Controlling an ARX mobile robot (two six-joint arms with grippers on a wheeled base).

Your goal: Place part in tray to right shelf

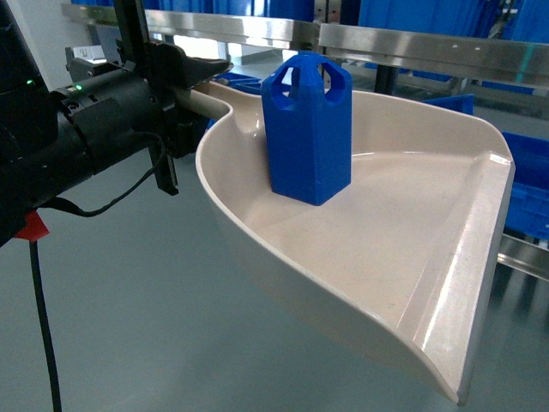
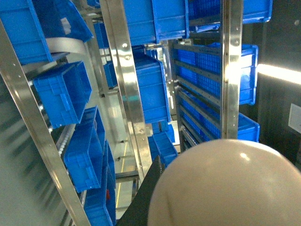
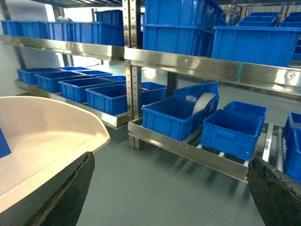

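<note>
Steel-framed rack (image 3: 197,66) of blue crates (image 3: 176,117) ahead: left gripper (image 1: 193,81) fingers clamp the cream glossy scoop tray (image 1: 446,283) by its handle, right gripper (image 3: 169,188) fingers spread empty; keep tray level, as the upright bright-blue faceted part (image 1: 307,129) may topple.

tray (image 1: 446,257) front corner cut off

Part (image 1: 306,129) upright in tray (image 1: 429,257); right shelf (image 1: 412,43) behind.
</note>
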